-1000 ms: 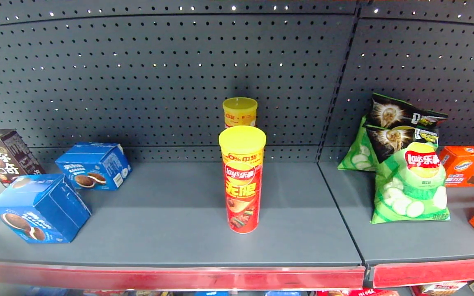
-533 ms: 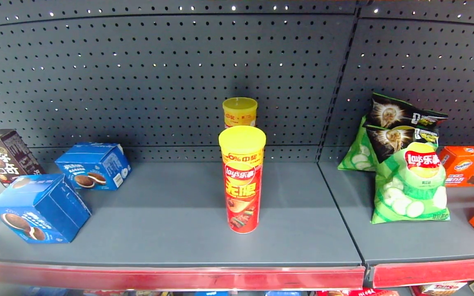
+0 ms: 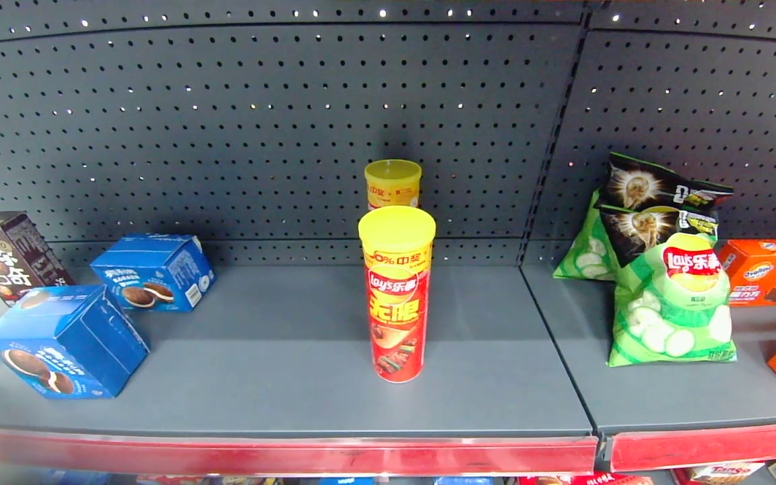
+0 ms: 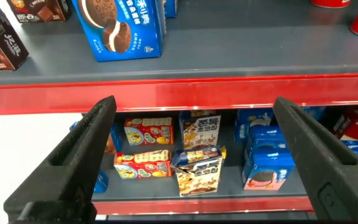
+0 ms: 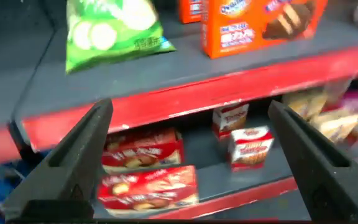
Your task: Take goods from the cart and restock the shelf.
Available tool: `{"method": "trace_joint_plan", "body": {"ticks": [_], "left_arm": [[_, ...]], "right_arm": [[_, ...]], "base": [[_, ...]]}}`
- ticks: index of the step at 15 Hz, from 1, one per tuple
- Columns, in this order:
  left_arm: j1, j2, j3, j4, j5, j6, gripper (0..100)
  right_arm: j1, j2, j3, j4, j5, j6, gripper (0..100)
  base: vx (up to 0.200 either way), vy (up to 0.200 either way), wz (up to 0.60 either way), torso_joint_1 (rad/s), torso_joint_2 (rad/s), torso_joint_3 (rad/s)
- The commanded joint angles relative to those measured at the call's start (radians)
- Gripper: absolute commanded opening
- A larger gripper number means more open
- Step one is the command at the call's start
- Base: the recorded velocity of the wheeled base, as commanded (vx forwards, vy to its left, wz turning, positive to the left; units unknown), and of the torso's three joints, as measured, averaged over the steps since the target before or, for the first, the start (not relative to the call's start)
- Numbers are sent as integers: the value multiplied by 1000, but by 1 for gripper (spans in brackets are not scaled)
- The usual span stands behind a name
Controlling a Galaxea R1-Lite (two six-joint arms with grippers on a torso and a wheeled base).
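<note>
Flanking the upright red can point(image 3: 396, 296) sit blue boxes point(image 3: 65, 340) and green bags point(image 3: 671, 303); left hand point(image 4: 194, 102) and right hand point(image 5: 190, 104) gape empty.

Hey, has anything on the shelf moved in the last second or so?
Nothing visibly changed. The front can, the back can, the blue boxes and the chip bags all sit where they were on the shelf.
</note>
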State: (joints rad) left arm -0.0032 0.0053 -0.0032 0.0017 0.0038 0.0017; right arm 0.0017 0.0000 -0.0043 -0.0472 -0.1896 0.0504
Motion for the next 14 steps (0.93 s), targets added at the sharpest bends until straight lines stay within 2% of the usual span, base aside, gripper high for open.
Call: {"method": "trace_joint_plan", "body": {"ticks": [1,3,4,5,6,14], "left_arm": [[0,-1,0,0,1,0,100],[0,-1,0,0,1,0,100],[0,-1,0,0,1,0,100],[0,-1,0,0,1,0,100],[0,-1,0,0,2,-2,100],[0,-1,0,0,2,-2,100]], "right_arm": [[0,0,3,-2,-4,11,100],[0,0,4,-8,-36,23,100],[1,0,1,1,4,3,100],[1,0,3,47,171,-40,100],[3,2,-3,73,211,-78,100],[0,0,3,58,200,-58,100]], "base": [[0,0,0,0,0,0],[0,0,0,0,0,0],[0,0,0,0,0,0],[0,0,0,0,0,0],[0,0,0,0,0,0],[0,0,0,0,0,0]]}}
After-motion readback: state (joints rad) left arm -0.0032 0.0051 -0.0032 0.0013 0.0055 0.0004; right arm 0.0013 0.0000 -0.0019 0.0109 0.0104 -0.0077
